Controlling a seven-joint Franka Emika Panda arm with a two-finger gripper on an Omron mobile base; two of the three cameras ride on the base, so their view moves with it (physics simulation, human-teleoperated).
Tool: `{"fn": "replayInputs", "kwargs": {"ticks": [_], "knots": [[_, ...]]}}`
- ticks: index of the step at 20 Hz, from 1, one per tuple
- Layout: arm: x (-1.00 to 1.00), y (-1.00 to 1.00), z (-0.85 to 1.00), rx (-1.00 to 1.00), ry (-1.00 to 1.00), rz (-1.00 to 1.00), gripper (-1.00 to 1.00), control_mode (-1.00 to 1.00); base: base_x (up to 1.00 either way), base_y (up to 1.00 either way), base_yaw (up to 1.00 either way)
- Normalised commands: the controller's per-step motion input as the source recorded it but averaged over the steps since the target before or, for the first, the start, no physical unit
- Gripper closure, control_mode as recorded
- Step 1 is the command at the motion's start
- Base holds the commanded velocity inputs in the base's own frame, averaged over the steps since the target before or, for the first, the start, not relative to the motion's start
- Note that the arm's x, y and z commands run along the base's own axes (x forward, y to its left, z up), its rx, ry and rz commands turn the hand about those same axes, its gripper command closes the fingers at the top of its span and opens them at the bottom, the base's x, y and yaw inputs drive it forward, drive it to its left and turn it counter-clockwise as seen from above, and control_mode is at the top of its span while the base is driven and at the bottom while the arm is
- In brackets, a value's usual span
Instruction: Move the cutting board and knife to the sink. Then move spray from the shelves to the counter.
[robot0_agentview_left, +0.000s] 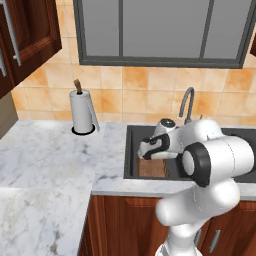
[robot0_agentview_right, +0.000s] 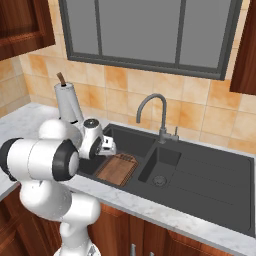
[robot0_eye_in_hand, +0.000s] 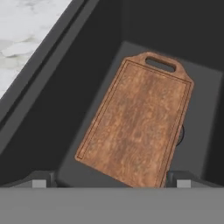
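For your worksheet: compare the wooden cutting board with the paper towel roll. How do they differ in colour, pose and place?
Colour: the cutting board is brown wood; the paper towel roll is white. Pose: the board lies flat and the roll stands upright on its stand. Place: the board rests inside the dark sink, below the open gripper, while the roll sits on the marble counter by the tiled wall. Both are free of the gripper.
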Motion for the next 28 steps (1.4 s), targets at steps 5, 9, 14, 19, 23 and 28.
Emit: {"fn": "replayInputs", "kwargs": {"ticks": [5,9,14,19,23,28], "knots": [[-0.25,0.15,0.45,0.02,0.00,0.00,-1.00,-1.00,0.00,0.00,0.00],[-0.23,0.10,0.47,0.00,0.00,0.00,-1.00,-1.00,0.00,0.00,0.00],[-0.34,0.01,0.33,0.00,0.00,0.00,-1.00,-1.00,0.00,0.00,0.00],[-0.44,0.00,0.19,0.00,0.00,-0.01,-1.00,-1.00,0.00,0.00,0.00],[-0.47,-0.08,0.19,0.00,0.00,-0.07,-1.00,-1.00,0.00,0.00,0.00],[-0.37,-0.14,0.23,0.00,0.00,-0.05,-1.00,-1.00,0.00,0.00,0.00]]}}
